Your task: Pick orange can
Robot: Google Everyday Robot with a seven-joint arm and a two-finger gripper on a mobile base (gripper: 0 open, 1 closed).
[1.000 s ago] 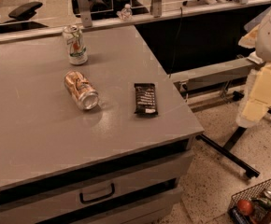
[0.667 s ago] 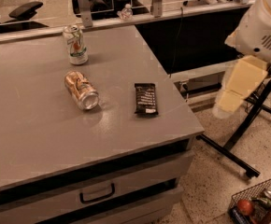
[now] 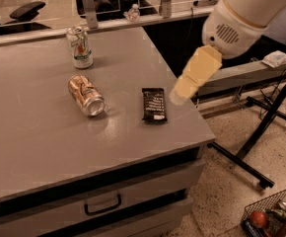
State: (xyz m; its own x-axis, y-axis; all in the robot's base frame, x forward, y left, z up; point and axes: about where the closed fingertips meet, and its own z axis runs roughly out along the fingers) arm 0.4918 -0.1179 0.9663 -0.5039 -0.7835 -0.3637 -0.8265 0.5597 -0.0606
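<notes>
I have the grey table (image 3: 34,147) filling the left of the view, and the white arm (image 3: 241,14) reaching in from the far right. The gripper (image 3: 179,95) hangs above the table's right edge, just right of the dark snack bar (image 3: 154,104). I cannot tell whether it is apart or together. The orange can (image 3: 86,95) lies on its side near the middle of the table, left of the bar and well apart from the gripper, with its silver end facing near and right. The white can (image 3: 80,47) stands upright farther back, near the orange can but not touching it. To do this well, I judge I should carry the gripper left over the bar without brushing it. I should turn it to close across the can's round body rather than its ends, then descend slowly, since a can on its side may roll at a nudge.
</notes>
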